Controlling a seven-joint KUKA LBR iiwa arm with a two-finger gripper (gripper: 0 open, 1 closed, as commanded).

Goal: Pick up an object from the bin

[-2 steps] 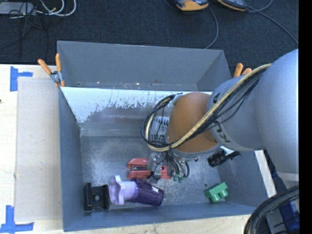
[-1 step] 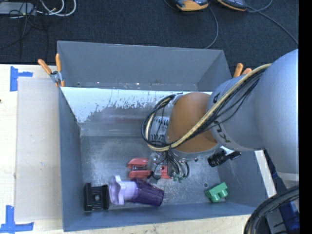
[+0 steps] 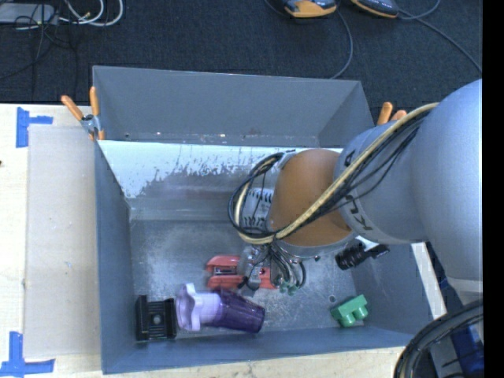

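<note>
A dark, carpet-like floor is seen across the top of the frame. Below it stands the grey metal bin (image 3: 228,120), its sloped back wall scuffed with pale scratches and its floor dulled and speckled.

The gripper (image 3: 266,277) is positioned low over the bin floor, a little below the centre of the frame, under the arm's orange cover (image 3: 311,195) and looped cables. Whether it is open or closed cannot be told, as it is masked by the wrist.

Directly at the gripper lies a small red object (image 3: 224,268), flat and blocky with a grey or metallic part. Its middle is lost beneath the gripper, so contact cannot be confirmed. It is judged to be hard plastic and metal: light, stiff, not fragile and somewhat smooth. A hold across its narrow sides, near the middle, is judged soundest, since a grip at one end could let it pivot.

Just below it, a purple cup-shaped object (image 3: 236,313) lies on its side, dark violet at its right end and pale lilac at its left, apparently smooth plastic and liable to roll. Against its left end sits a black square piece (image 3: 155,319), matt and rigid. A green block (image 3: 349,311), studded like a toy brick, lies well apart at the lower right.
</note>
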